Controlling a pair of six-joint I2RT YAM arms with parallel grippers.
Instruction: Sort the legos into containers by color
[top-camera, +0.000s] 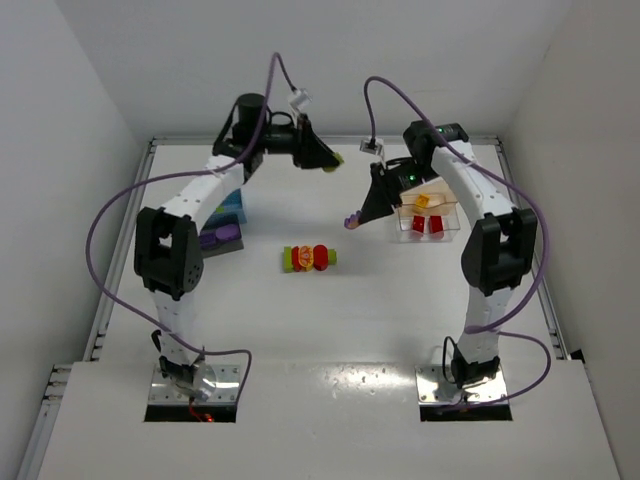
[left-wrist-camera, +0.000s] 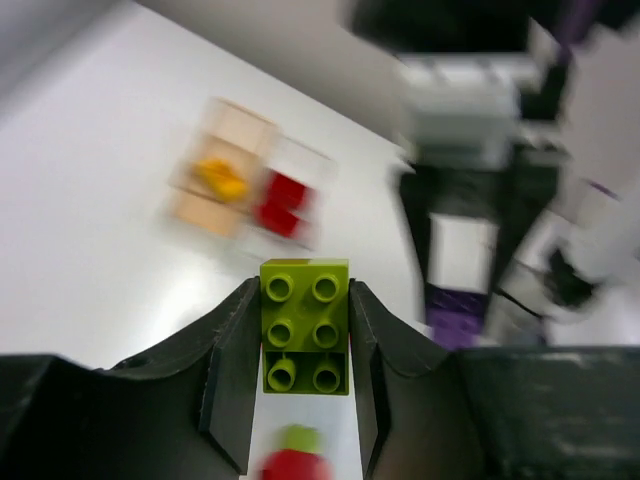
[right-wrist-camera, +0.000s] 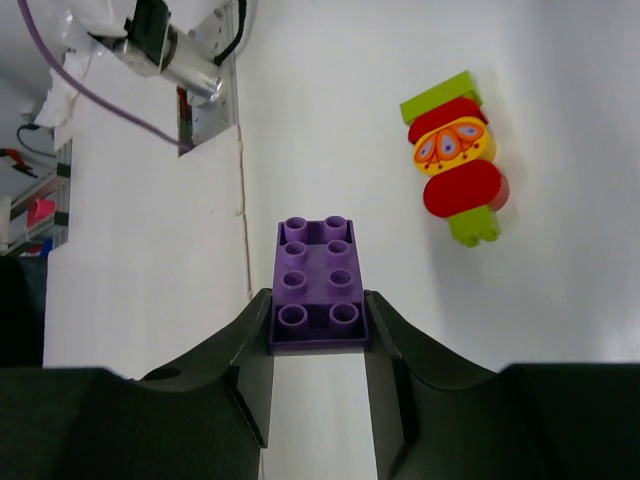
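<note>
My left gripper (top-camera: 326, 159) hangs above the far middle of the table, shut on a lime green lego (left-wrist-camera: 305, 340). My right gripper (top-camera: 360, 213) is shut on a purple lego (right-wrist-camera: 318, 260), raised just left of the clear container (top-camera: 453, 212). That container holds two red legos, and a tan one behind it holds a yellow-orange lego (top-camera: 424, 202). A stack of red, yellow and lime legos (top-camera: 308, 258) lies at mid-table, also in the right wrist view (right-wrist-camera: 458, 155). The dark container in front of a blue one (top-camera: 232, 208) sits at the left with two purple legos in it.
White walls close in the table at the left, back and right. Purple cables loop over both arms. The arm bases (top-camera: 195, 385) stand at the near edge. The left wrist view is blurred by motion.
</note>
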